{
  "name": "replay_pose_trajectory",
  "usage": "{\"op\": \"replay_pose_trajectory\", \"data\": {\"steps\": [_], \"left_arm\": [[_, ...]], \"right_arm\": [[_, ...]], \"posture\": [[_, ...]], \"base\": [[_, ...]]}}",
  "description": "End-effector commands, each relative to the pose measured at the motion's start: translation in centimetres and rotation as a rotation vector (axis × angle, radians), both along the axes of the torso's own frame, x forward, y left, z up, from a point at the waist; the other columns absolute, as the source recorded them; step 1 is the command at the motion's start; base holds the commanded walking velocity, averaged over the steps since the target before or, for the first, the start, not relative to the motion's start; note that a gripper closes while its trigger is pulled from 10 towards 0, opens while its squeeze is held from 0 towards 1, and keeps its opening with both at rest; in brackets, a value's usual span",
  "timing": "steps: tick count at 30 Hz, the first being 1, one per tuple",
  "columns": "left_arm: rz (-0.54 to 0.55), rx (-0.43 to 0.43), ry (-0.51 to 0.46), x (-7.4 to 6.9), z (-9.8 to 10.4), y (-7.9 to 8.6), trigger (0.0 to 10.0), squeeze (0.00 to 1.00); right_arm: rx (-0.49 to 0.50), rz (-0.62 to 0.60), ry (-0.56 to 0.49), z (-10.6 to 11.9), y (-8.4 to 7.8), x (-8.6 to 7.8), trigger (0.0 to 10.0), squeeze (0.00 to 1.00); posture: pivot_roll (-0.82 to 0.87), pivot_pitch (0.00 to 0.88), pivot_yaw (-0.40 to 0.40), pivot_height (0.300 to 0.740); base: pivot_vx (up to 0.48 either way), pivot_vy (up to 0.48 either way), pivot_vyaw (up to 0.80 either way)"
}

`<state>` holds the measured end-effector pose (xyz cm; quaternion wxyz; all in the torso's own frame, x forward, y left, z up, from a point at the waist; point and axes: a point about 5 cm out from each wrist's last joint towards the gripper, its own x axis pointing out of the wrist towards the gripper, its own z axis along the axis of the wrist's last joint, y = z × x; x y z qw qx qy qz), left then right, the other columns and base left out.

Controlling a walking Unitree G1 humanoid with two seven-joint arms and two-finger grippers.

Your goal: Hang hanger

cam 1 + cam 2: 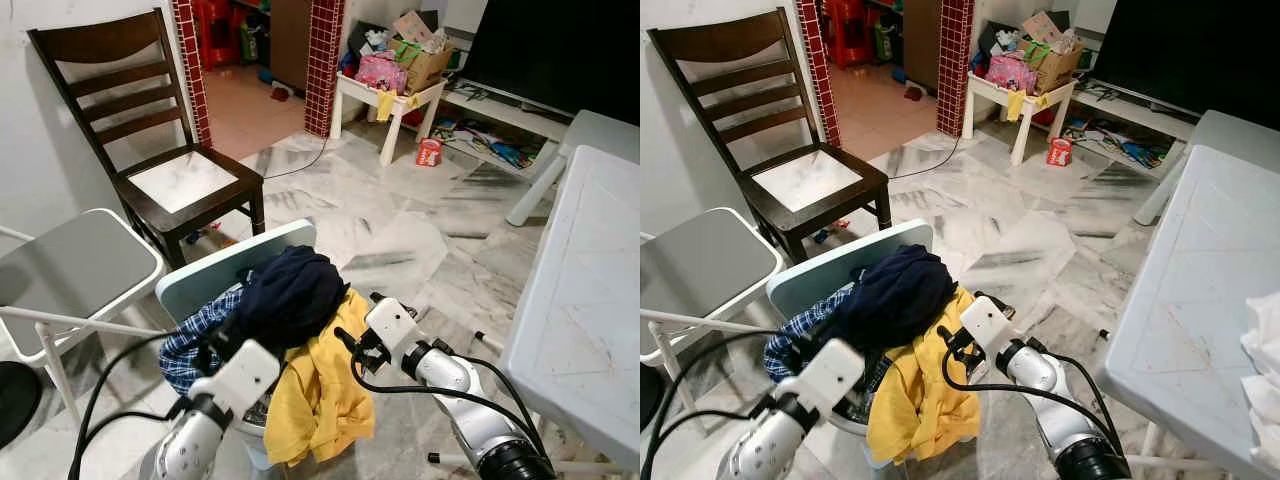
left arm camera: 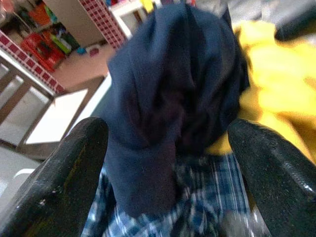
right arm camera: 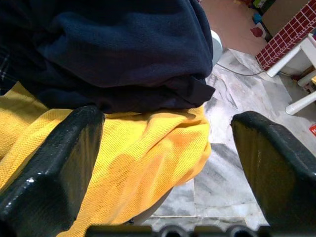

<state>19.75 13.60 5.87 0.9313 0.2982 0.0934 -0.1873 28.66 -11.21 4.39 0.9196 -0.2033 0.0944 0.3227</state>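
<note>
Step in hand: we judge we are at the start, reaching over the laundry pile before any grasp; no hanger can be made out yet.
Left gripper (image 2: 168, 163): jaws spread wide and holding nothing, poised just above the navy garment (image 1: 290, 295) and the blue plaid shirt (image 1: 195, 340) at the basket's left edge.
Right gripper (image 3: 168, 143): jaws wide too, nothing between them, hovering beside the yellow shirt (image 1: 320, 390) that drapes over the basket's right edge.
Basket (image 1: 215, 270): pale blue, heaped with the three garments; its near rim is hidden.
Hanger: we cannot see it; it may lie under the clothes, but that is a guess.
Next move: we think it calls for finding the hanger, perhaps by lifting the navy garment aside.
</note>
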Motion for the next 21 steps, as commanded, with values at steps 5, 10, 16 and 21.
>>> {"op": "replay_pose_trajectory", "data": {"steps": [5, 10, 16, 21], "left_arm": [[0.120, -0.040, 0.068, -0.7, -1.0, 0.9, 10.0, 0.00], [0.273, -0.104, 0.162, -1.2, -2.6, 1.4, 10.0, 0.00], [0.290, -0.081, 0.191, -0.9, -4.2, 1.8, 10.0, 0.00], [0.309, -0.034, 0.180, 0.8, -4.5, 2.8, 10.0, 0.00]], "right_arm": [[-0.011, 0.004, 0.003, -0.1, -0.2, -0.1, 10.0, 0.00], [-0.013, 0.008, 0.007, -0.2, -0.3, -0.2, 10.0, 0.00], [-0.015, 0.007, 0.009, -0.3, -0.3, -0.3, 10.0, 0.00], [-0.013, 0.004, 0.009, -0.3, -0.4, -0.5, 10.0, 0.00]], "posture": [[0.11, 0.000, -0.104, 0.740], [0.10, 0.000, -0.106, 0.740], [0.09, 0.000, -0.105, 0.740], [0.08, 0.000, -0.100, 0.740]], "base": [[0.000, 0.000, 0.00], [0.000, 0.000, 0.00], [0.000, 0.000, 0.00], [0.000, 0.000, 0.00]]}}
